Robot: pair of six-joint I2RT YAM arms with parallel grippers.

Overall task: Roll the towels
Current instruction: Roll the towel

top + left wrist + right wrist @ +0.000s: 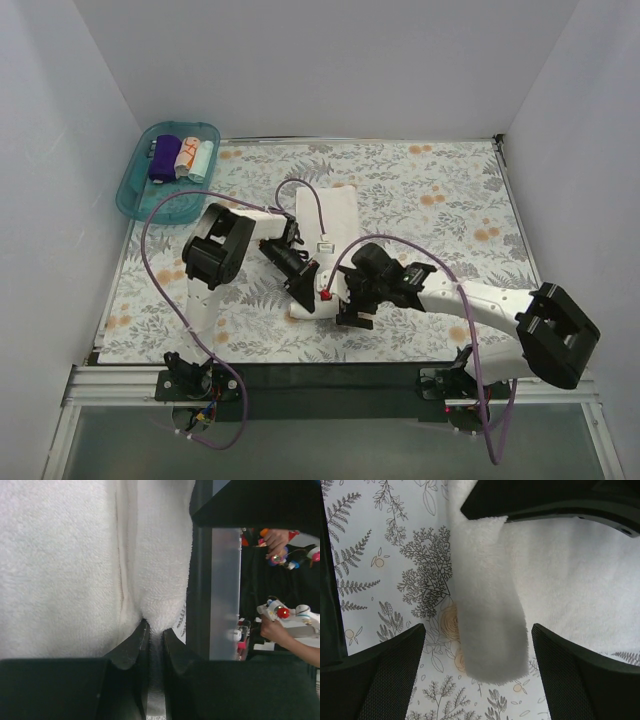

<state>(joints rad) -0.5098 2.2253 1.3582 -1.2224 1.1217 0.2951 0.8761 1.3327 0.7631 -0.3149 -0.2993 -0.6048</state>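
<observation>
Pinching an edge of the white towel (60, 565), my left claw (155, 630) is likely starting the roll; my right claw (477, 630), released astride it, must grip next.

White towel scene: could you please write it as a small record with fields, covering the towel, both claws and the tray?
white towel: flat on the floral sheet, near end turned over into a thick fold
left claw: shut on the white towel's edge
right claw: open, fingers on either side of the fold, not pinching
tray: far left corner, holds three rolls
rolls: purple roll, white-orange roll, pale teal roll
task state: white towel not yet rolled up
</observation>
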